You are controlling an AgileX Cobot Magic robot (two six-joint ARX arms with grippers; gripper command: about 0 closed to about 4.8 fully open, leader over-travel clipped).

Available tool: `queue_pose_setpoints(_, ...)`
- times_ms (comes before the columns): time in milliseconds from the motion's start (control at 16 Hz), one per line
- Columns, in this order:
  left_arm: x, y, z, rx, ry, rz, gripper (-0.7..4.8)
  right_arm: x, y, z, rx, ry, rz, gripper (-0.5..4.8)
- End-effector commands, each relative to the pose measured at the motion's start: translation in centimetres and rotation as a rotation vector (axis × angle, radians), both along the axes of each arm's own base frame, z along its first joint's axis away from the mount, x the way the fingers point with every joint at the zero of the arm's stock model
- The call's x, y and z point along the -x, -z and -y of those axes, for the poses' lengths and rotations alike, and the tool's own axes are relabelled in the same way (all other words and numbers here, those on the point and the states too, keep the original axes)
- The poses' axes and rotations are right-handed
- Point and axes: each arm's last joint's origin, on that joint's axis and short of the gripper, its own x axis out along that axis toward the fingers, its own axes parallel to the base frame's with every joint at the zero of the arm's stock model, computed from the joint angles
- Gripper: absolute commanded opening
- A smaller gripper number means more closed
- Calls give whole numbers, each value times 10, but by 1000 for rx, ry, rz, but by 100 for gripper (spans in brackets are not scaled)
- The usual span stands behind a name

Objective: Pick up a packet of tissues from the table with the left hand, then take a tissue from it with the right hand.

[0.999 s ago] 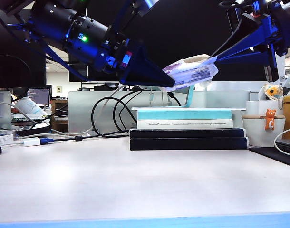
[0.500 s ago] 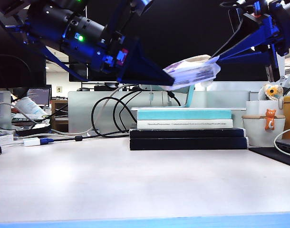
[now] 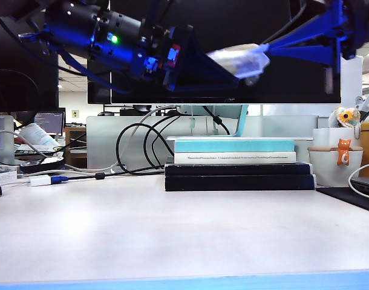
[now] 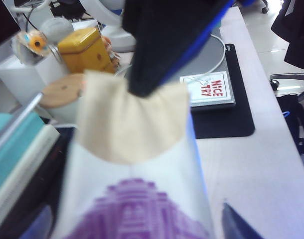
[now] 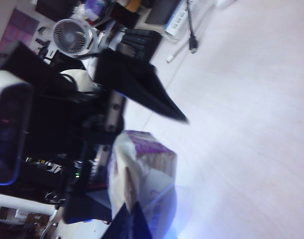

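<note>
**Tissue packet up in the air, tissue poking out**

So the packet of tissues (image 3: pixel 240 60) is way above the table (image 3: pixel 172 235), hanging high over it and lying roughly level. It's a small soft whitish plastic pack with a purple patch (image 4: pixel 137 209) on top, looking pretty blurry from the outside. The tissue (image 4: pixel 132 122) is a beige-tan sheet sticking out of one end of the pack as a rounded flap, still partly tucked inside.

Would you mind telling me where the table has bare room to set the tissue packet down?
The table is bare between the stacked books and its blue front edge. Crowded: cables at back left, cups at right. The left gripper and right gripper are overhead.
</note>
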Motion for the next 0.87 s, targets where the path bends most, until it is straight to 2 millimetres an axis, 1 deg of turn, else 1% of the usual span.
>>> queue_pose_setpoints(62,1,-1,6,30,12,6,479,1,-4,-7,-23,-41,16,-6)
queue_pose_setpoints(125,2,-1,7,32,14,3,479,2,-4,-9,-23,-49,16,-7)
queue_pose_setpoints(187,2,-1,7,32,17,4,464,2,-4,-11,-23,-56,16,-6)
queue_pose_setpoints(312,2,-2,7,35,17,7,387,2,-4,-11,-23,-58,16,-6)
queue_pose_setpoints(437,2,-2,7,36,17,10,332,2,-4,-11,-22,-57,16,-6)
queue_pose_setpoints(500,2,-2,7,36,17,9,322,2,-4,-11,-22,-58,18,-6)
queue_pose_setpoints(562,2,-2,7,35,17,9,258,2,-4,-11,-21,-58,21,-6)
queue_pose_setpoints(625,2,-2,7,35,15,10,224,2,-4,-11,-20,-58,23,-6)
queue_pose_setpoints(687,2,-2,7,34,11,10,214,2,-4,-11,-18,-56,25,-6)
queue_pose_setpoints(812,1,-1,7,29,-1,9,214,2,-3,-10,1,-38,33,-6)
queue_pose_setpoints(874,2,1,6,9,-1,-6,214,2,0,-9,39,-6,39,-7)
